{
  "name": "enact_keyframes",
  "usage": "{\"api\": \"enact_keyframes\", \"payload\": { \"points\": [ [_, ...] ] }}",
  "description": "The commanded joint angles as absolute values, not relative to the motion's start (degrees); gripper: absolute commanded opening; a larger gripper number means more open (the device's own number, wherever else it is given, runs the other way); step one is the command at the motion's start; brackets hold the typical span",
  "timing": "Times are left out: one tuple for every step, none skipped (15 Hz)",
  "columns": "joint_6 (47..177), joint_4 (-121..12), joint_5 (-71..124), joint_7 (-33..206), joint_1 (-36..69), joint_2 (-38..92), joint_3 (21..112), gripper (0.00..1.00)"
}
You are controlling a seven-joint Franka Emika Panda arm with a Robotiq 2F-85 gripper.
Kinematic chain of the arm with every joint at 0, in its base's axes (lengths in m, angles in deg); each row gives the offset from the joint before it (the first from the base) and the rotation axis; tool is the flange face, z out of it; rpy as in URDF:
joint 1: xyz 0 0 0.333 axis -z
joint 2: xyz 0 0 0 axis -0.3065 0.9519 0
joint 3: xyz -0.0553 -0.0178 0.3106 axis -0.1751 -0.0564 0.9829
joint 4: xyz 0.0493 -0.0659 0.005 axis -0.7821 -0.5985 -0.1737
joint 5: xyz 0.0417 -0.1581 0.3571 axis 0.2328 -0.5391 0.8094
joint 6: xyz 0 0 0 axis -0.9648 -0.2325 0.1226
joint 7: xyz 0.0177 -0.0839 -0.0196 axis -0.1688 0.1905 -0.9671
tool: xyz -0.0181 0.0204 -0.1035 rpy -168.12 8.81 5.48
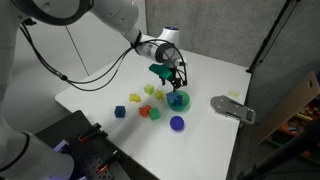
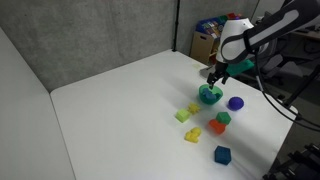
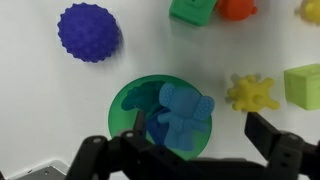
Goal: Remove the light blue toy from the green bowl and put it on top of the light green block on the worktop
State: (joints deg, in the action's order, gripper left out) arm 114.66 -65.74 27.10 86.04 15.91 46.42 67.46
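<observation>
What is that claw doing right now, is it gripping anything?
Gripper: open, holding nothing. In the wrist view its fingers sit on either side of the light blue toy, which lies in the green bowl.

Outstretched arm (image 1: pixel 110 15), fingers (image 3: pixel 268 136) pointing down, spread wide apart

- The gripper (image 1: pixel 174 87) hangs just above the green bowl (image 1: pixel 185 102) on the white table (image 1: pixel 215 75)
- A purple ball (image 1: pixel 177 123) lies just near of the bowl
- A blue cube (image 1: pixel 120 112) sits leftmost among the toys
- A grey object (image 1: pixel 233 108) lies right of the bowl
</observation>
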Motion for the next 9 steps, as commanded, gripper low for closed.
{"api": "enact_keyframes", "payload": {
  "points": [
    [115.3,-60.7,26.2,88.8,15.3,51.4,66.7,1.0],
    [115.7,-59.9,26.3,89.2,15.3,52.4,66.6,1.0],
    [116.0,-59.2,26.7,89.4,15.6,53.4,66.6,1.0],
    [116.3,-58.5,27.0,89.5,15.8,54.3,66.6,1.0],
    [116.7,-57.9,27.2,89.7,16.1,55.0,66.5,1.0],
    [117.0,-57.2,27.7,89.9,16.4,55.8,66.5,1.0],
    [117.2,-56.6,28.1,90.0,16.8,56.6,66.6,1.0],
    [117.4,-56.0,28.5,90.0,17.2,57.3,66.7,1.0],
    [117.6,-55.4,29.1,89.9,17.7,57.9,66.9,1.0]
  ]
}}
